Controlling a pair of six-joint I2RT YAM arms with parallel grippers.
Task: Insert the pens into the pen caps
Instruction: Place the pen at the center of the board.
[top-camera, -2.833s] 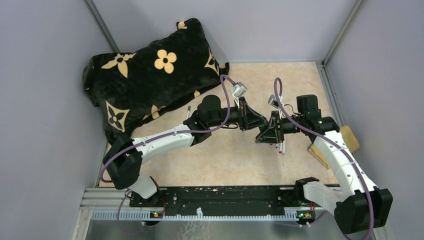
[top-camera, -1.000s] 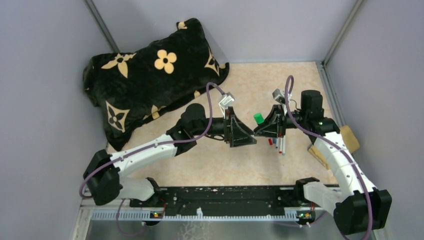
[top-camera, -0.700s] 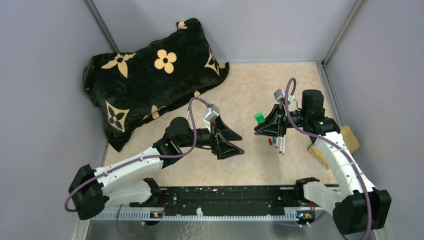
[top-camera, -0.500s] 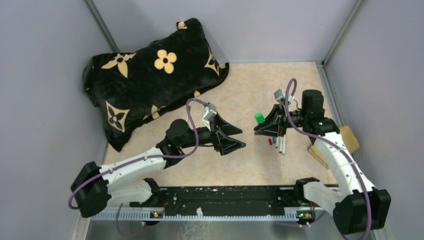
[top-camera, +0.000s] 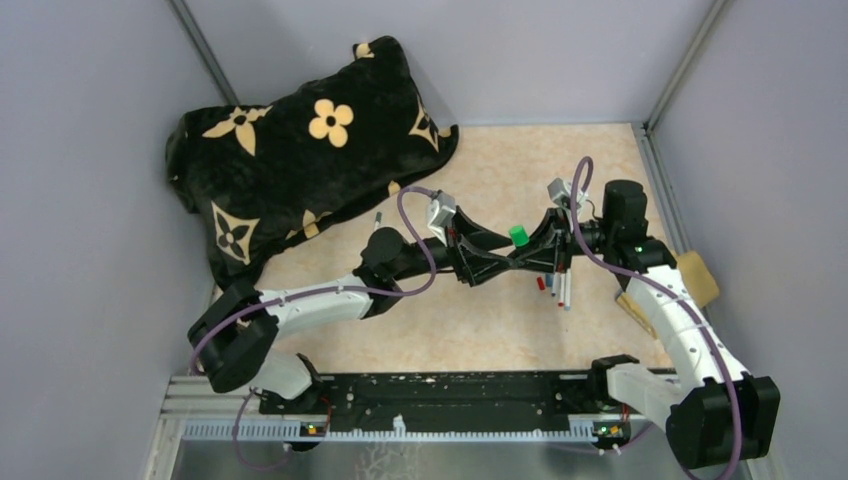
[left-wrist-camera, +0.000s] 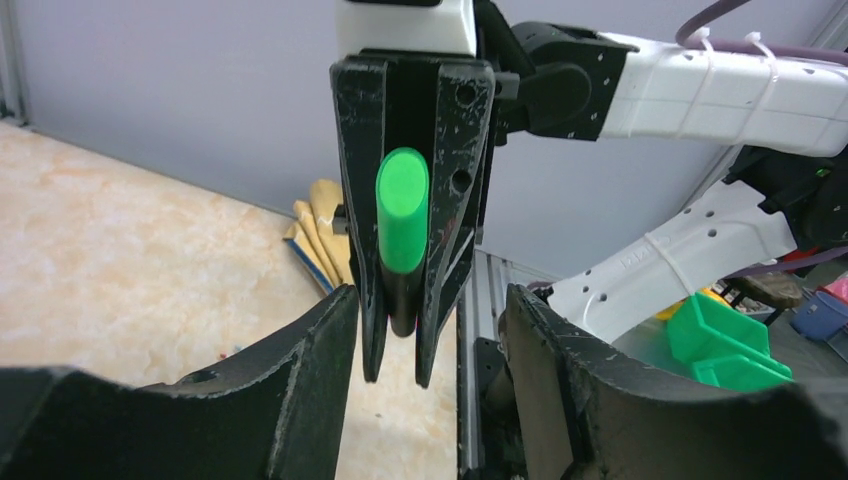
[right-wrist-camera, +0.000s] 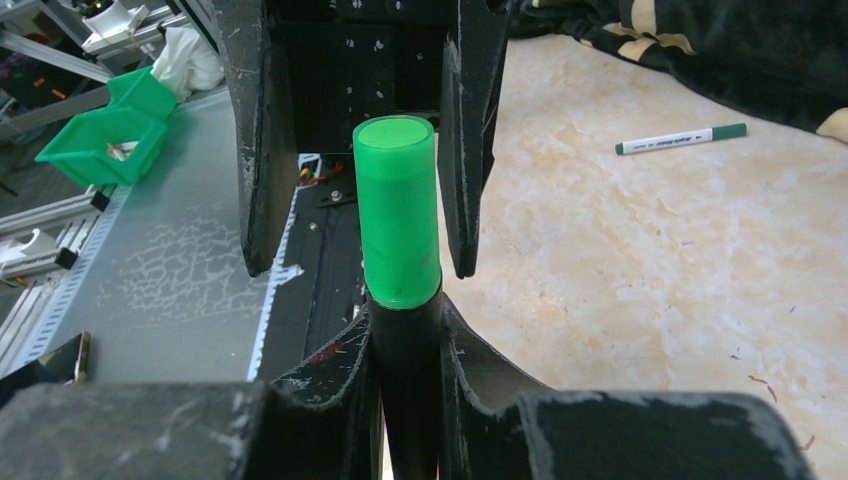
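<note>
Right wrist view: the right tool (right-wrist-camera: 408, 345) is seen clamped on the thick black pen (right-wrist-camera: 410, 385), whose green end (right-wrist-camera: 398, 210) sticks out beyond the fingertips; the left tool (left-wrist-camera: 428, 305) is spread wide — set either side of that green end, no contact being visible; on the table (top-camera: 450, 330), as the top external view shows, further pens (top-camera: 556, 288) are laid together just beside the right tool; one white pen (right-wrist-camera: 680, 138) is found apart — near the black cushion (top-camera: 300, 150).

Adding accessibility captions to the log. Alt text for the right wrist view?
The right gripper clamps a thick black marker, its green end pointing up toward the camera and framed by the open left gripper. Beyond, a white pen with a green end lies on the beige table.
</note>
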